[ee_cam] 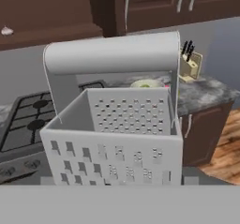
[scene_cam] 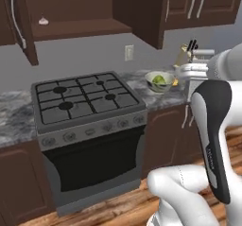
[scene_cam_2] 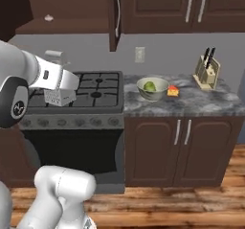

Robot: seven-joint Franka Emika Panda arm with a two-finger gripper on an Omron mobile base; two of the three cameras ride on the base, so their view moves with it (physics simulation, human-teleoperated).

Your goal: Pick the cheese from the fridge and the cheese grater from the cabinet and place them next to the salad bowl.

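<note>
The gripper point(scene_cam_2: 58, 95) fingertips are hidden behind the cheese grater point(scene_cam_2: 59, 96); its jaws stand wide, clamped on the grater, which hangs in front of the stove point(scene_cam_2: 91, 91) and counter, left of the salad bowl point(scene_cam_2: 152, 88). The grater is grey, tapered and perforated, with a loop handle. A small cheese point(scene_cam_2: 173, 91) wedge lies just right of the bowl on the marbled counter point(scene_cam_2: 191, 101).

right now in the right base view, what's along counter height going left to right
cheese grater → stove → salad bowl → cheese → knife block
</note>
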